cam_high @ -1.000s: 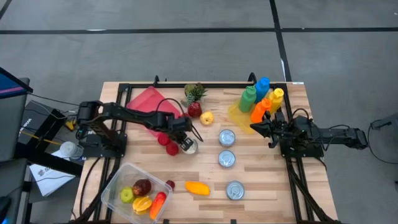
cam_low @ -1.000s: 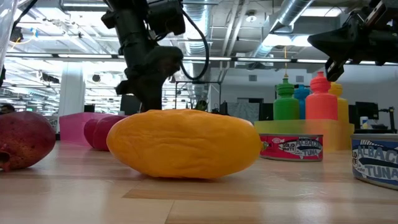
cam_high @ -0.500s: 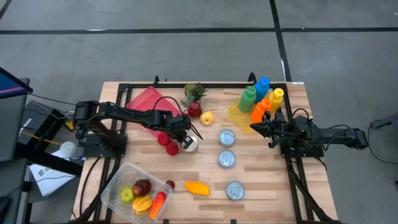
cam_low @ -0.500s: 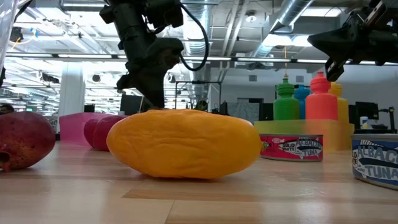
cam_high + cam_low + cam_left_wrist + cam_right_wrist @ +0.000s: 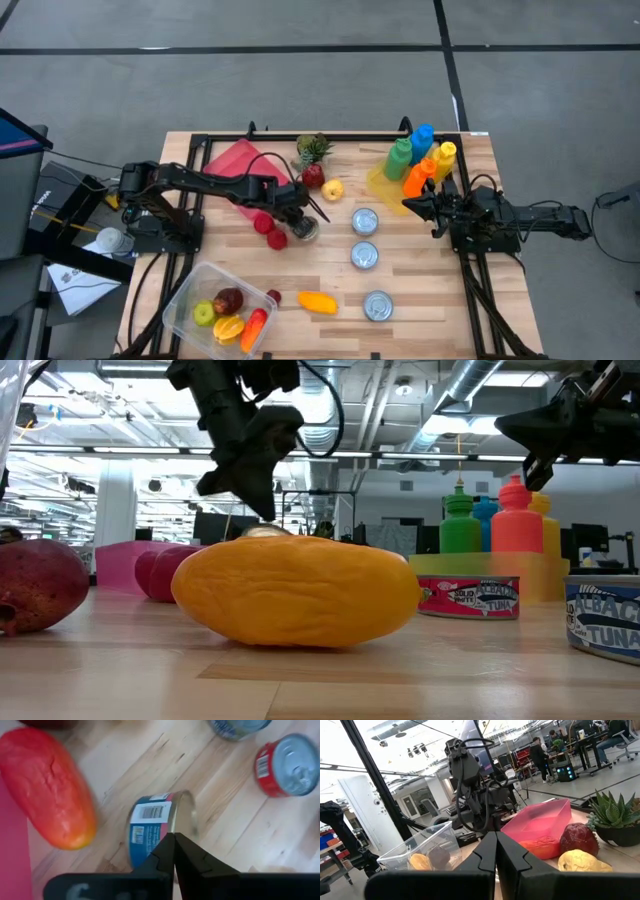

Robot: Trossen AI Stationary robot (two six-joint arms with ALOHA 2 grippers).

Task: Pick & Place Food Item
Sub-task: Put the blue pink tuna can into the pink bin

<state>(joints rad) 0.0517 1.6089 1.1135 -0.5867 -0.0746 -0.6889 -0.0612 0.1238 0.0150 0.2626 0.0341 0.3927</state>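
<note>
My left gripper is over the table's middle, shut on a blue-labelled tin can. The can is tilted, its label and barcode facing the wrist camera. In the low view the gripper hangs above the orange mango, and a sliver of the can shows behind the mango's top. A red-orange fruit lies beside the can on the wood. My right gripper waits shut above the table's right side, near the bottles. My left gripper has the can at its lower edge, where the shut fingers cover it. The fingers come from above, slanting down. The can is tipped onto its side in the hold. I cannot tell whether any part still rests on the wood.
Three more cans stand right of centre. A clear tub of fruit sits at the near left, with the mango beside it. A pink tray, plant, dark red fruit and yellow fruit lie farther off.
My left gripper has risen and tipped, drifting slightly toward the far edge. The can has gone with it: its pale top faced straight up a second ago, and now the can is tilted over.
</note>
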